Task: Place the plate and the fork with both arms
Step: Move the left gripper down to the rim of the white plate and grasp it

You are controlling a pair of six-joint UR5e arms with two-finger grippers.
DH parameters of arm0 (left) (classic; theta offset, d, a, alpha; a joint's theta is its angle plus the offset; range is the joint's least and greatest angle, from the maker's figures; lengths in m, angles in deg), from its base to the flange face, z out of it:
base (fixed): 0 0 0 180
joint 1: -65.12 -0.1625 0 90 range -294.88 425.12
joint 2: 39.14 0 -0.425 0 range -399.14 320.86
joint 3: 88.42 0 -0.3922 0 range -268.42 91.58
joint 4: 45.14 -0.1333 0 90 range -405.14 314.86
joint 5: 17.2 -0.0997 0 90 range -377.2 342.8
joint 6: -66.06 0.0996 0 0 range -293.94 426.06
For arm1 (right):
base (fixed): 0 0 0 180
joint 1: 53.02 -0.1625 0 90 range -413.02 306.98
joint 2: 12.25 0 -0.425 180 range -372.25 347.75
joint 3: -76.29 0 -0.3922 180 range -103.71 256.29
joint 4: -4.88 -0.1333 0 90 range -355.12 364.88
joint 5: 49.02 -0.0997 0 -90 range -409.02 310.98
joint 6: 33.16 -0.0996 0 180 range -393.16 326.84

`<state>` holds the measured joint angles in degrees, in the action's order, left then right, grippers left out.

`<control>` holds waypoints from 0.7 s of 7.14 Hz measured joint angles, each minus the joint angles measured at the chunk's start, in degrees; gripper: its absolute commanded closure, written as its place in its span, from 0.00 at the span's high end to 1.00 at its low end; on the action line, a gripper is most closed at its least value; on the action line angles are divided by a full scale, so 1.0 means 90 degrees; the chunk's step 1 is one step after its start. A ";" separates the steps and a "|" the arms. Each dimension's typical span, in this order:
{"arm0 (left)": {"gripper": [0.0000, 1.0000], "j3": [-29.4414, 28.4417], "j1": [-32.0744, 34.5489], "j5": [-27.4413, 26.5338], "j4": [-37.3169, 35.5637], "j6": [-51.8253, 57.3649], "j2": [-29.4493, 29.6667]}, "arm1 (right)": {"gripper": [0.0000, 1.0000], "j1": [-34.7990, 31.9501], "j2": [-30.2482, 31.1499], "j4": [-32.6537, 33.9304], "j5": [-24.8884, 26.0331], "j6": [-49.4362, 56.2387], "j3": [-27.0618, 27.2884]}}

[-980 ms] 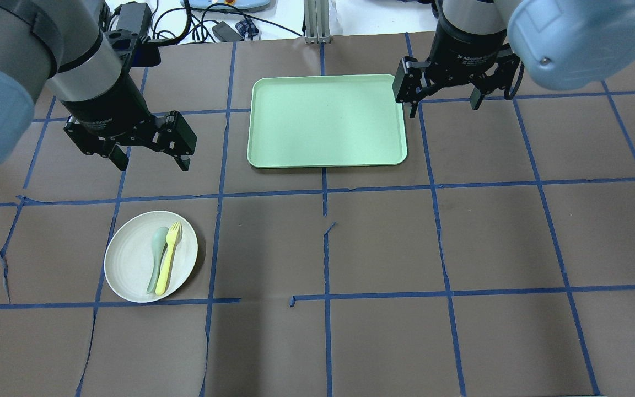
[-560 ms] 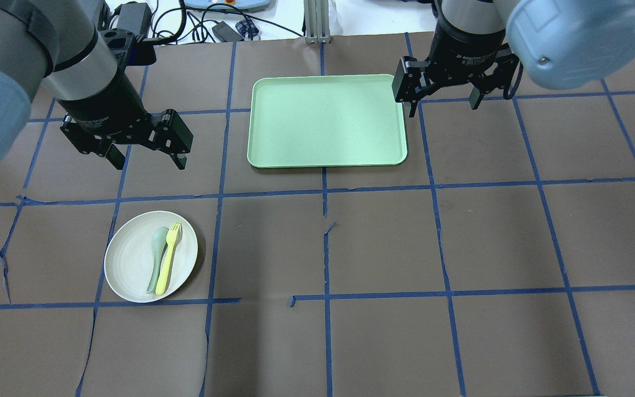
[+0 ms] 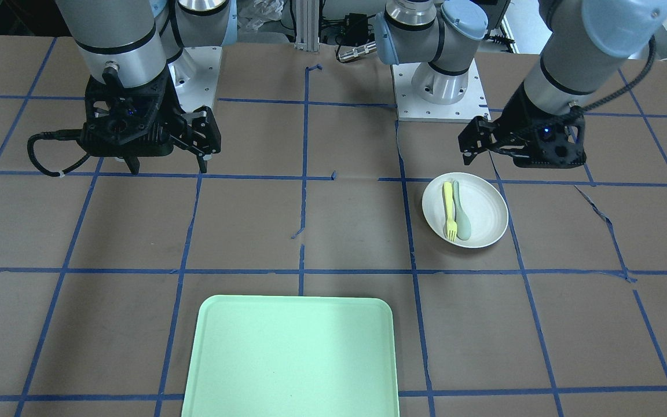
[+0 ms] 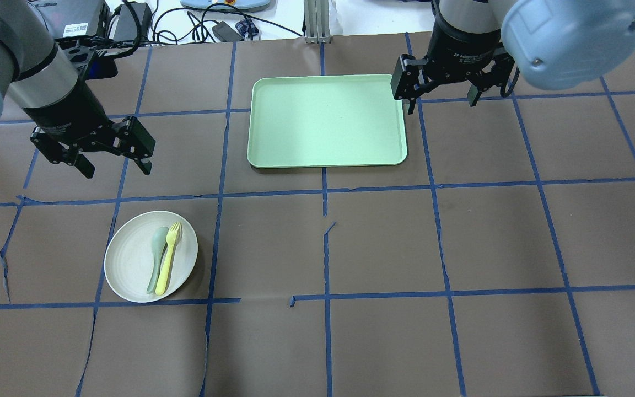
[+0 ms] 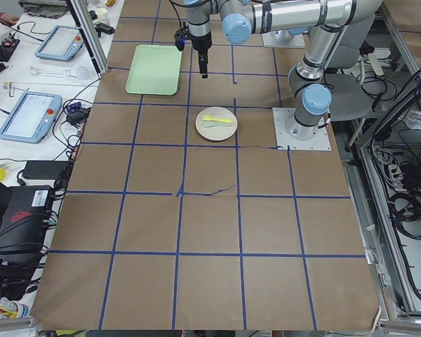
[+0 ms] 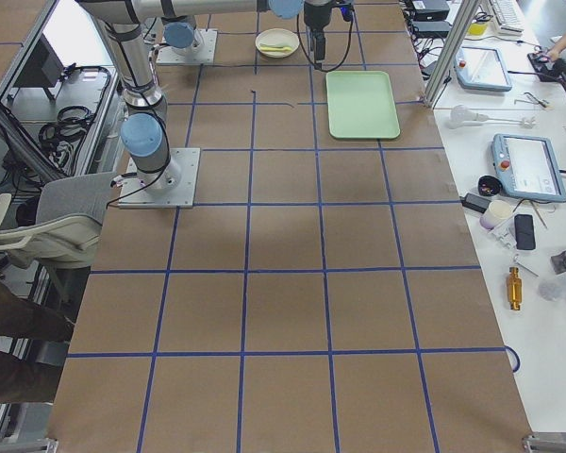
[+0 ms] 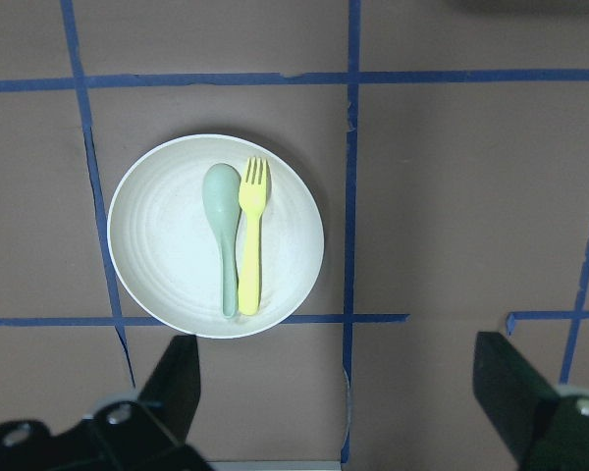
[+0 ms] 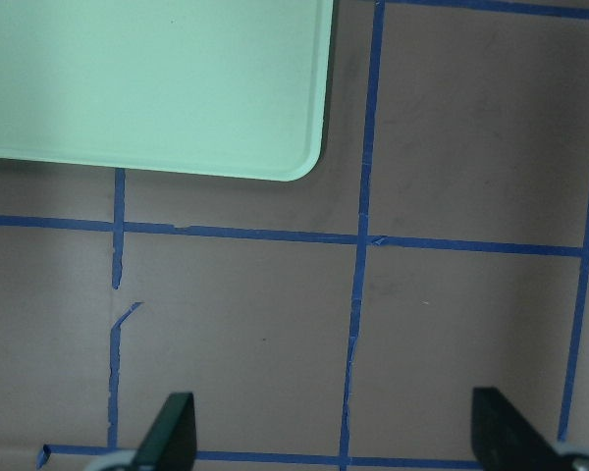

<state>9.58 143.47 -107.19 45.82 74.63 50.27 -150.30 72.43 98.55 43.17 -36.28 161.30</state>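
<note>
Overhead exterior view looks down on a brown counter (image 4: 383, 242) with blue tape lines (image 4: 444, 242) that make big squares. A round, pale plate (image 4: 127, 259) sits flat on the counter on the robot's left side, close to the robot. Its near edge lies over one blue line. A small yellow fork (image 4: 168, 259) lies on the plate, with its prongs pointing away from the robot. A grey-green spoon (image 4: 157, 256) lies on the plate too, right beside the fork, on the fork's left, with its bowl pointing the same way. A big green tray (image 4: 327, 121) lies flat on the far middle of the counter, well apart from the plate. It has nothing on it. The left gripper (image 4: 116, 170) hangs in the air near the plate and does not touch it. Its two black fingers are spread wide and hold nothing. The left wrist camera looks straight down on the plate, fork and spoon, with the two finger tips far apart at the bottom of the picture. The right gripper (image 4: 440, 106) hangs in the air by the near right corner of the tray. Its fingers are spread wide too and hold nothing. The right wrist camera shows a rounded tray corner and bare brown counter under it.
</note>
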 measured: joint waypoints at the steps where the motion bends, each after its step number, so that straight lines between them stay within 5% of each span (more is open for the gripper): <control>1: 1.00 0.0177 -0.0445 0.0023 -0.0058 0.0124 0.0076 | 1.00 0.0004 0.0008 -0.0002 0.0001 0.0002 0.0004; 5: 1.00 0.1278 -0.1616 0.0063 -0.1860 0.1691 0.0519 | 1.00 0.0008 0.0018 0.0083 -0.0047 -0.0032 0.0013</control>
<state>21.08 128.93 -106.62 29.07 89.84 54.94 -150.23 72.59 99.29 42.74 -36.56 161.41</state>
